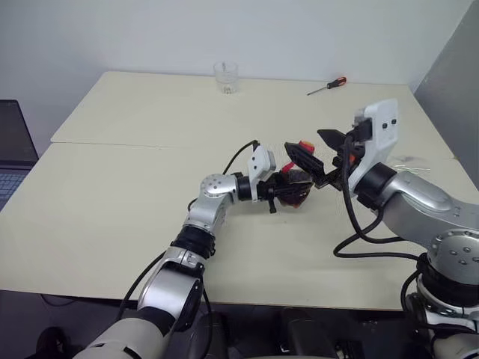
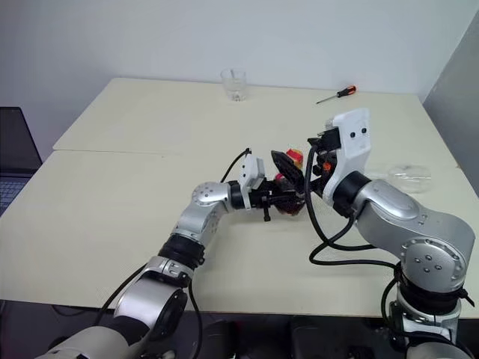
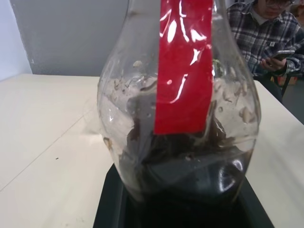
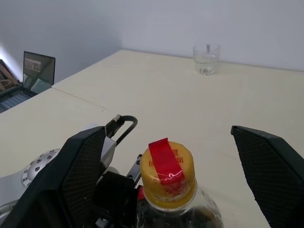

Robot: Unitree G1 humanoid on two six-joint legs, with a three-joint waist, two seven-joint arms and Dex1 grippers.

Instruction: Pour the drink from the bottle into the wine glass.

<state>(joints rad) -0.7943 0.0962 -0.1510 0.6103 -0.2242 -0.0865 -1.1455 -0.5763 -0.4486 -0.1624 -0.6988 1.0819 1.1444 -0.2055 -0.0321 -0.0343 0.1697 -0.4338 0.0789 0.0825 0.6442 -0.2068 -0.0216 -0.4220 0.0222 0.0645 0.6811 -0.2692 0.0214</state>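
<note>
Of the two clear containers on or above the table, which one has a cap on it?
The bottle, held by the left gripper, has a yellow-and-red cap and a red label. The tumbler at the table's far edge is open on top, with no cap.

Worktop [image 1: 112, 217]: we see two pale cream tops butted together.
Wall [image 1: 224, 30]: plain white.
Laptop [image 1: 11, 149]: at our left edge.

Left claw [image 1: 288, 191] apparently clamped shut, right claw [image 4: 166, 185] spread wide, both level.
</note>
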